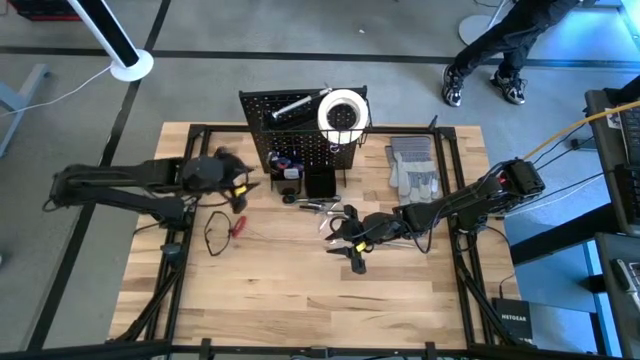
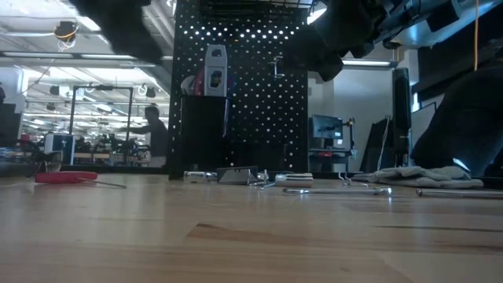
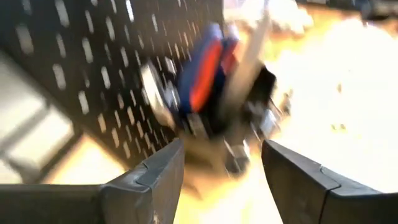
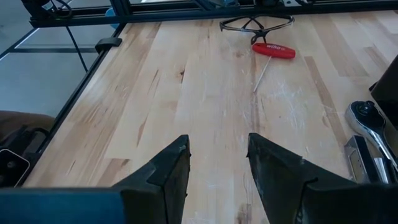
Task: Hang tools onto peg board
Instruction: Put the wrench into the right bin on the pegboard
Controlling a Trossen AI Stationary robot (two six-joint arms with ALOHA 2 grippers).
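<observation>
Left gripper (image 3: 221,171), jaws apart and empty, sits just off the peg board (image 1: 300,130), facing a blue-and-red tool (image 3: 205,74) in a small bin there. Risk, as I judge it: pulling away carelessly could clip the bin and tip the tool out. Right gripper (image 4: 217,165) open, empty, over bare table (image 4: 205,99). Loose tools (image 1: 318,206) at the board's foot; red-handled screwdriver (image 4: 272,50), safety glasses (image 4: 255,23), grey gloves (image 1: 412,165) lie apart.

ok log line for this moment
left gripper: open, empty, by peg board bin | right gripper: open, empty, over table | red screwdriver: on table
</observation>
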